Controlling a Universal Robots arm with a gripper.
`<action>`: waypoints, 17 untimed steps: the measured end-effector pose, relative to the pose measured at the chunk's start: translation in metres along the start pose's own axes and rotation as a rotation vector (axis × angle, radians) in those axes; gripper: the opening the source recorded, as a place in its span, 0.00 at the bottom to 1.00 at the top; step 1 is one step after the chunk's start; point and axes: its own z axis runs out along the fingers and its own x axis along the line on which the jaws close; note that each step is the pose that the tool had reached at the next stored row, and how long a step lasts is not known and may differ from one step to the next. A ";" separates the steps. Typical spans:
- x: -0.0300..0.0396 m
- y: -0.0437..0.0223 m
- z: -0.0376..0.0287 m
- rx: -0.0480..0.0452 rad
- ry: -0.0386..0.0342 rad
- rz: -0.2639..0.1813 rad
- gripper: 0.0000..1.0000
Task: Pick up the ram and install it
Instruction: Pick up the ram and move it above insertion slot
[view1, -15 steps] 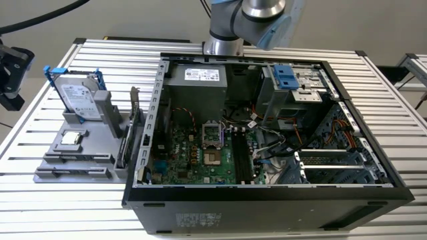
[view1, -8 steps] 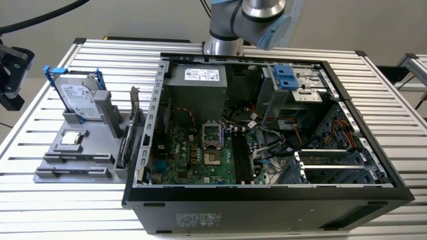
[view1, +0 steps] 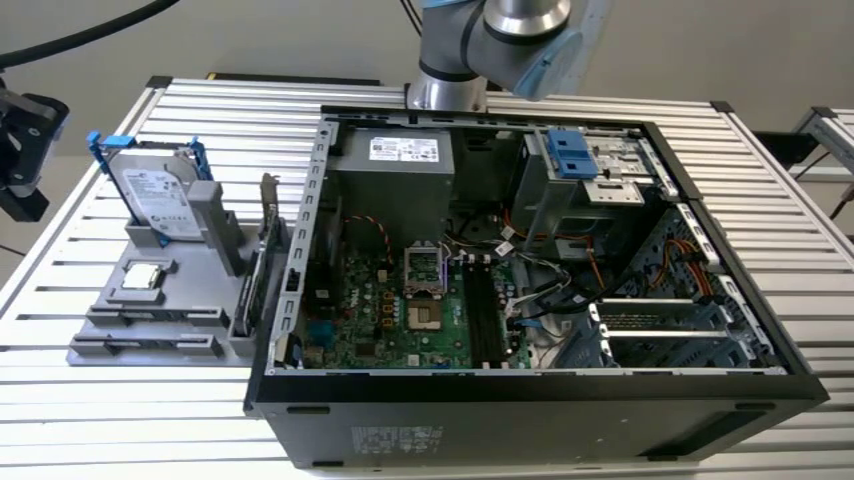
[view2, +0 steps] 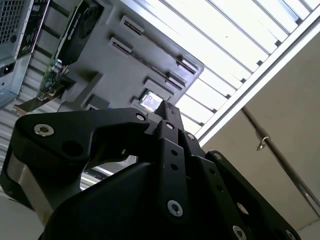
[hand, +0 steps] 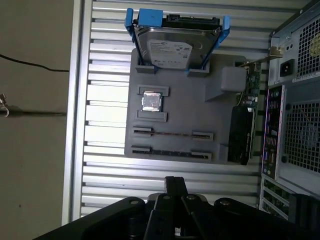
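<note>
Table (view1: 134, 420): ribbed bare-metal slats, satin finish, strong glare off the ridges.
Fixture tray (hand: 185, 125): grey plastic, matt, smooth.
Hard drive (hand: 170, 50): silvery metal lid, semi-gloss, with a white paper label.
Drive frame (hand: 150, 17): blue plastic, slight sheen.
Processor chip (hand: 151, 101): bright metal lid, reflective.
Ram (hand: 170, 152): dark board seen edge-on, dull surface.
Computer case (view1: 534, 400): black painted sheet metal, matt outside; bare grey metal inside, partly perforated.
Gripper (view2: 167, 107): black, matt, smooth body with shiny metal screw heads.
</note>
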 end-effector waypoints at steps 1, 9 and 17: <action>0.0000 0.0000 0.0000 0.0000 0.0001 -0.002 0.00; 0.0000 0.0000 0.0000 0.0001 0.0021 -0.043 0.00; 0.0000 0.0000 0.0001 0.0002 0.0050 -0.104 0.00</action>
